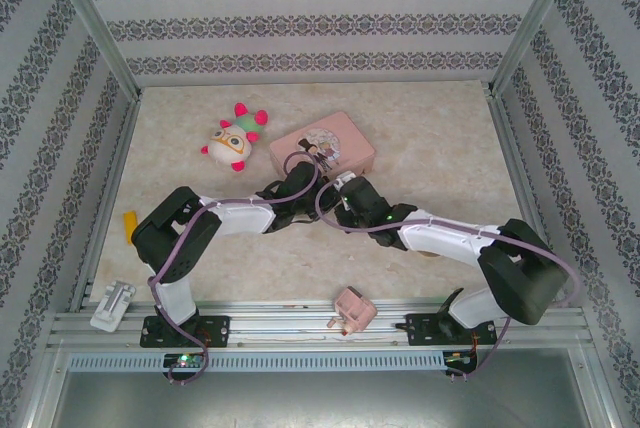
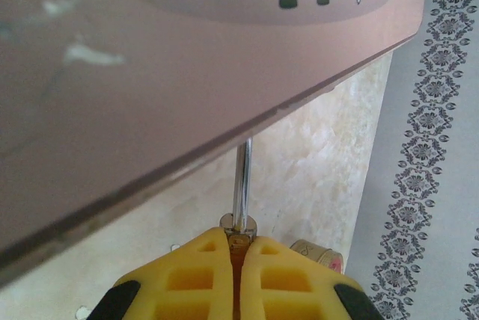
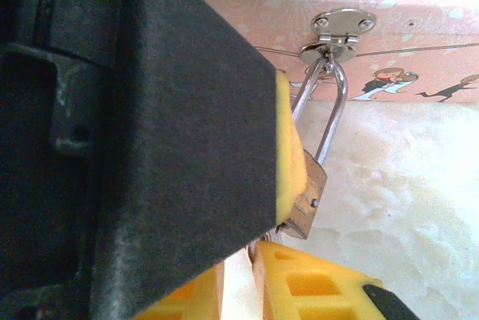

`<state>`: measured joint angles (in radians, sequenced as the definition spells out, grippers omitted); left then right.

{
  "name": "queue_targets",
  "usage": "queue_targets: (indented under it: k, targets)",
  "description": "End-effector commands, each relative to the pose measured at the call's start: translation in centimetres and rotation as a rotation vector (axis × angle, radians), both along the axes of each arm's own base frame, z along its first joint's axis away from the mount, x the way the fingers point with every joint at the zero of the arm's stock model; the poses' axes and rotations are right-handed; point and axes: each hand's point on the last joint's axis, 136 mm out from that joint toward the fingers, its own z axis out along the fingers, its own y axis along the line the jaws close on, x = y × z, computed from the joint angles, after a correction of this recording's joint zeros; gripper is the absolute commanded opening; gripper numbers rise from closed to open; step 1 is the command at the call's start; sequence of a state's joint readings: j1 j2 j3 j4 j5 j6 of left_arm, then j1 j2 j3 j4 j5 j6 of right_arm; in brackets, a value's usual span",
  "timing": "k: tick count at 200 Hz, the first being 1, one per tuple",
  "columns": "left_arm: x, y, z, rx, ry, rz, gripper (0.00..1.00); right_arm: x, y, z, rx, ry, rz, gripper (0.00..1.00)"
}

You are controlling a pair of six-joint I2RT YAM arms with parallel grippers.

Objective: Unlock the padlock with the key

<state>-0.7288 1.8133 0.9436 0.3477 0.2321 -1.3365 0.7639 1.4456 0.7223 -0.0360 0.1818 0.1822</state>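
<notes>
In the left wrist view my left gripper (image 2: pixel 239 239) is shut on the small brass padlock (image 2: pixel 241 224). Its silver shackle (image 2: pixel 242 174) runs up to the lid edge of the pink tin (image 2: pixel 150 73). The right wrist view shows the padlock (image 3: pixel 313 189) hanging by its shackle (image 3: pixel 334 107) from the tin's hasp (image 3: pixel 342 32), half covered by the left finger's yellow pad. My right gripper (image 3: pixel 243 259) sits just below the padlock's underside with a sliver of grey metal, the key (image 3: pixel 270 239), at its tips. Both grippers (image 1: pixel 298 180) (image 1: pixel 338 186) meet at the tin's front.
A plush toy (image 1: pixel 232 138) lies left of the pink tin (image 1: pixel 325 140). A pink plug block (image 1: pixel 352 308) rests near the front rail, a white part (image 1: pixel 112 303) at front left, a yellow piece (image 1: pixel 130 224) by the left wall. A small tan round object (image 2: pixel 318 254) sits under the right forearm.
</notes>
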Motion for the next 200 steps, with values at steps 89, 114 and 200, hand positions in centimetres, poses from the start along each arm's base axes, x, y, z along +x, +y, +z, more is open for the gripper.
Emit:
queue_targets:
  k: [89,114,200]
  targets:
    - [-0.8,1.1,1.0,-0.094,0.086,-0.037,0.0,-2.6,1.3,3.7,-0.015,0.082,0.18,0.21]
    - [-0.7,1.1,1.0,-0.102,0.089,-0.036,0.0,-2.6,0.6,3.5,-0.057,0.086,0.166,0.2]
    - [-0.5,0.9,1.0,-0.114,0.091,-0.035,0.0,-0.9,0.3,1.1,-0.186,0.064,0.107,0.17]
